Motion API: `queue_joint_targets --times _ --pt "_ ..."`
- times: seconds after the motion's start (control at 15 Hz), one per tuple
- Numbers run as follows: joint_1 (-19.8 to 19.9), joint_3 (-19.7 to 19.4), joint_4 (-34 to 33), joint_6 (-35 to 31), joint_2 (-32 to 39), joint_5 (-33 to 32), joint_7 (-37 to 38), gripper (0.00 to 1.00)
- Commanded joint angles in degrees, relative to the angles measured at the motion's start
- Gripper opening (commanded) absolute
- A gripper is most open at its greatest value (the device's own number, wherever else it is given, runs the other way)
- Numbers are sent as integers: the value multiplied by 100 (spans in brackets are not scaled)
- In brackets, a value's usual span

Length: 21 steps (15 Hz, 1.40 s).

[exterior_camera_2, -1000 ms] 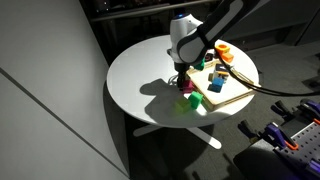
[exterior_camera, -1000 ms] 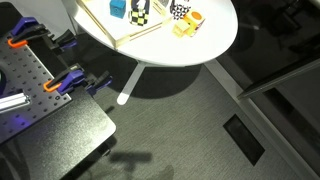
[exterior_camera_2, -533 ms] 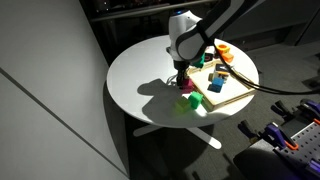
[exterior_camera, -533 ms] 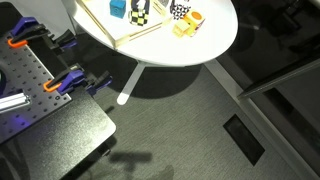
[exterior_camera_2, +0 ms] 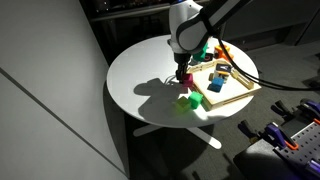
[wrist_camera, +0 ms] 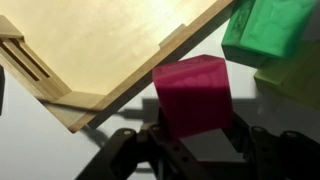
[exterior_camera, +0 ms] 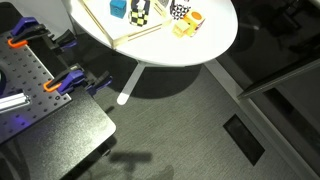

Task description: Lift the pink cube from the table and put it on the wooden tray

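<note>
Transport looks like the step in hand: the tool [exterior_camera_2: 181, 73] is pinching the pink cube [wrist_camera: 192, 93] from both sides, and in the wrist view the cube seems to hang just clear of the white worktop [exterior_camera_2: 135, 70]. Just ahead of the tool lies the wooden tray [wrist_camera: 110, 45], its near corner close beside the cube; green blocks [wrist_camera: 265, 28] sit off to one side. The next move calls for a short carry forward, high enough to clear the raised rim, then a gentle lowering onto bare wood before the tool spreads.
</note>
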State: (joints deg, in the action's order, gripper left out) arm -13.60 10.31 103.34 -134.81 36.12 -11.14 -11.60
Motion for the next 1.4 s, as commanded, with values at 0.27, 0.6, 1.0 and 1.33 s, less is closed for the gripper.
queue_joint_targets --times 0.27,0.6,1.0,1.33 --pt "46 -71 1002 44 -965 129 496 33" --pt "132 -82 1615 -26 -1249 198 628 33" --pt "310 -131 2359 -301 -1538 330 698 33" --pt "406 -140 2877 -571 -1853 421 687 90"
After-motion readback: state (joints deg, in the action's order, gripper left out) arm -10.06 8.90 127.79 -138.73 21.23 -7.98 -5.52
